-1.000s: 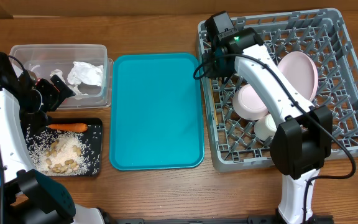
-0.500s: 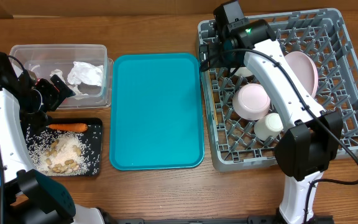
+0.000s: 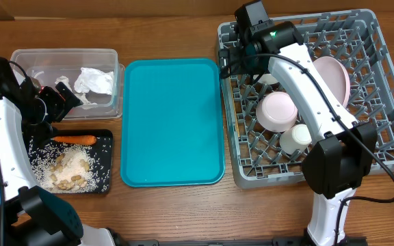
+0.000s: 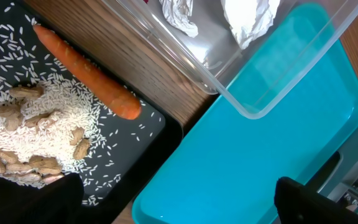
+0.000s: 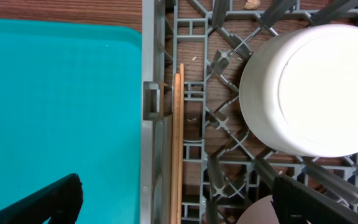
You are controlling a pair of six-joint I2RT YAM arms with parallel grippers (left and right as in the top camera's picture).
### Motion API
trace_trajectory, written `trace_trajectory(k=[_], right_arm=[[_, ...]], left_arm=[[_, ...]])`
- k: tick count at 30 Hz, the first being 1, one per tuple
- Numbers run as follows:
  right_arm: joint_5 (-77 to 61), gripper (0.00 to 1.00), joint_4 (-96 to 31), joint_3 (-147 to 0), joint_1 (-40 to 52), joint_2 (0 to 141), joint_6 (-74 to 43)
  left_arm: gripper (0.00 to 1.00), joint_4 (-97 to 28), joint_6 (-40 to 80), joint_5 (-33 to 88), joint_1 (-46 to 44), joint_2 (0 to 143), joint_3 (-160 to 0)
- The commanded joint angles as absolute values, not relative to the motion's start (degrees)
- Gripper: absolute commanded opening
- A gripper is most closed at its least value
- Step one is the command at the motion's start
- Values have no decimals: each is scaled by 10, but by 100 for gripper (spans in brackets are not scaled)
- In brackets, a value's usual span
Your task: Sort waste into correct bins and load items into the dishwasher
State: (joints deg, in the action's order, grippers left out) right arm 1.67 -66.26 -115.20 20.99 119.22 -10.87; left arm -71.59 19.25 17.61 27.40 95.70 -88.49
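In the overhead view, the grey dish rack (image 3: 382,102) fills the right of the frame. An upturned pinkish bowl (image 3: 277,111) sits near its middle with a small white cup (image 3: 294,139) just below it. The right tool (image 5: 176,193) hangs over the rack's upper left corner, its fingers spread wide and holding nothing. Under it the chopsticks (image 5: 177,143) lie side by side on the lattice along the rack's left wall. Beyond that wall lies the teal tray (image 3: 173,123). At the left of the frame, the left tool (image 4: 176,199) is also wide open and empty, over the strip of desk (image 3: 183,212) between the two bins. The clear tub (image 3: 19,58) at upper left holds the crumpled tissue (image 3: 94,80). The black tray (image 3: 104,184) below it holds the carrot (image 3: 74,139) and the rice with scraps (image 3: 67,171).
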Motion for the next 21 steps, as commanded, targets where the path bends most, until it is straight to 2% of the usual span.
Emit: trace_trajectory(k=[1, 6, 14, 21], right_arm=[[14, 100, -661, -1163, 208, 1173, -111], [14, 100, -662, -1163, 208, 1137, -111], [14, 100, -662, -1163, 207, 934, -110], [91, 100, -667, -1163, 205, 725, -105]], left_arm=[[100, -715, 180, 174, 273, 951, -897], [100, -715, 180, 174, 273, 951, -897], [100, -715, 180, 174, 273, 951, -897], [100, -715, 180, 174, 273, 951, -897]])
